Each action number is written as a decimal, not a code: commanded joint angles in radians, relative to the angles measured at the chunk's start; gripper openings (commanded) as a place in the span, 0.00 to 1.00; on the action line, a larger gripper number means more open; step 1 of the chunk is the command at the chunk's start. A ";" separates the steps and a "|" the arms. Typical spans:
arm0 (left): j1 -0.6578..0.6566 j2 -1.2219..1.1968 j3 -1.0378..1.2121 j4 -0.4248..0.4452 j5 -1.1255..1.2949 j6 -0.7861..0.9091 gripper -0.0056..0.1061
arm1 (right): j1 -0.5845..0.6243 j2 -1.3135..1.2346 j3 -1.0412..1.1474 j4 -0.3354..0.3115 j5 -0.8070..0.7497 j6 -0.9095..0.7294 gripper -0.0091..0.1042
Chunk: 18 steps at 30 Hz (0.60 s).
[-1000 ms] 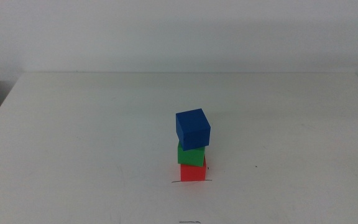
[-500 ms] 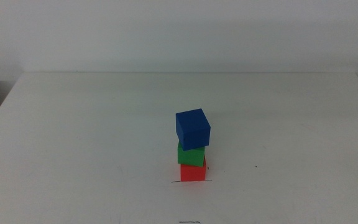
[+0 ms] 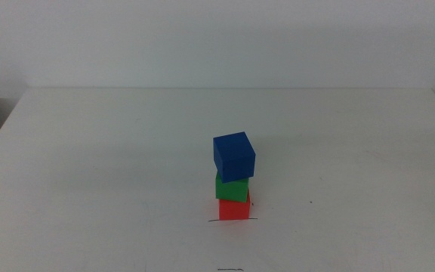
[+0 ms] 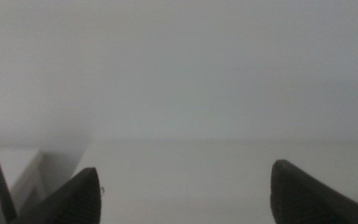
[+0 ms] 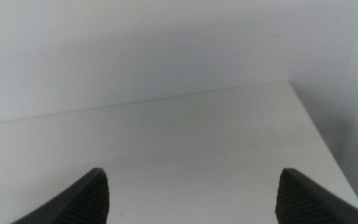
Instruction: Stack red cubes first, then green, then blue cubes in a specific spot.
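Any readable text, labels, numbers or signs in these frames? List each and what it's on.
None: no readable text in any view.
The matte red cube, matte green cube and matte blue cube have plain faces.
The white table bears only a thin black pen line, not writing.

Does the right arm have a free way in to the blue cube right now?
Probably yes. The blue cube sits exposed on top of the green cube, with bare table on the right side. The right tool is open, holds nothing and is out of the middle view.
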 commanded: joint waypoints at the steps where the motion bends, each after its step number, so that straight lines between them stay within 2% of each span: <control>1: 0.002 -0.071 0.064 -0.008 -0.087 -0.012 0.89 | -0.028 -0.091 0.103 -0.016 -0.173 -0.013 0.71; 7: 0.002 -0.283 0.263 -0.008 -0.093 -0.012 0.89 | -0.040 -0.311 0.372 -0.016 -0.247 -0.013 0.71; 13: 0.002 -0.359 0.379 -0.008 -0.113 -0.012 0.89 | -0.040 -0.462 0.549 -0.020 -0.247 -0.013 0.71; 16: 0.002 -0.361 0.405 -0.008 -0.113 -0.012 0.89 | -0.040 -0.508 0.584 -0.046 -0.221 -0.013 0.71; 18: 0.002 -0.361 0.405 -0.008 -0.103 -0.012 0.89 | -0.040 -0.531 0.582 -0.088 -0.210 -0.013 0.71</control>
